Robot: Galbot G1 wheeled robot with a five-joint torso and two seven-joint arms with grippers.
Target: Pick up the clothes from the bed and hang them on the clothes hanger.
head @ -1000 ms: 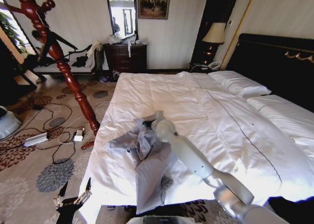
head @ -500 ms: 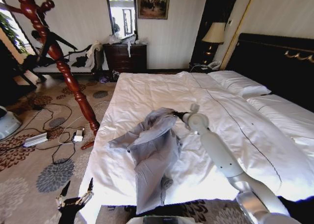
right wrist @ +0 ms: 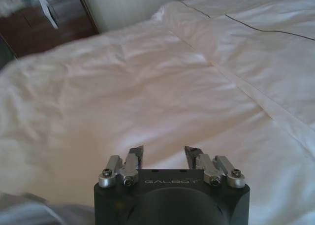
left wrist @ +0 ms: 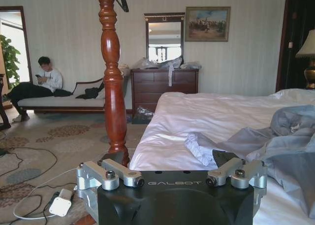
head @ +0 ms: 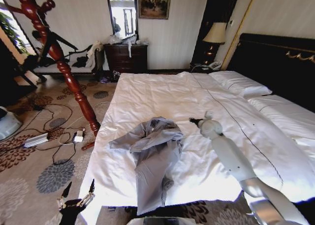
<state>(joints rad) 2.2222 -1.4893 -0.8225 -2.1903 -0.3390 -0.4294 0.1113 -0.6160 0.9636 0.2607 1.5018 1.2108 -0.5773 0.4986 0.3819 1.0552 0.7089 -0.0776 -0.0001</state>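
**The right gripper lets go of the shirt and pulls away**

From the head camera, the grey clothes [head: 152, 153] lie in a crumpled heap on the white bed [head: 162, 92], near the foot end, with one long part hanging down over the edge. The right gripper [head: 195, 120] is now over bare white bedding, just beside the heap and not touching it. A second ago it was down in the middle of the cloth. Half a second ago it was at the top edge of the shirt, and the cloth was pulled up there. Now the cloth has dropped back and sits a bit more spread out. So the shirt has been let go, and the pick-up is not done yet. The left gripper [head: 75, 198] waits low by the corner of the bed, above the carpet. No clothes hanger can be picked out for sure, though a tall red wooden post [head: 59, 55] stands by the bed.

From the left wrist camera, the left gripper's two fingers [left wrist: 120, 172] sit wide apart with nothing between them. The grey clothes [left wrist: 285, 146] lie ahead on the bed [left wrist: 206, 116].

From the right wrist camera, the right gripper [right wrist: 164, 154] has a gap between its dark tips and holds nothing. Under it is plain white bed [right wrist: 147, 87].
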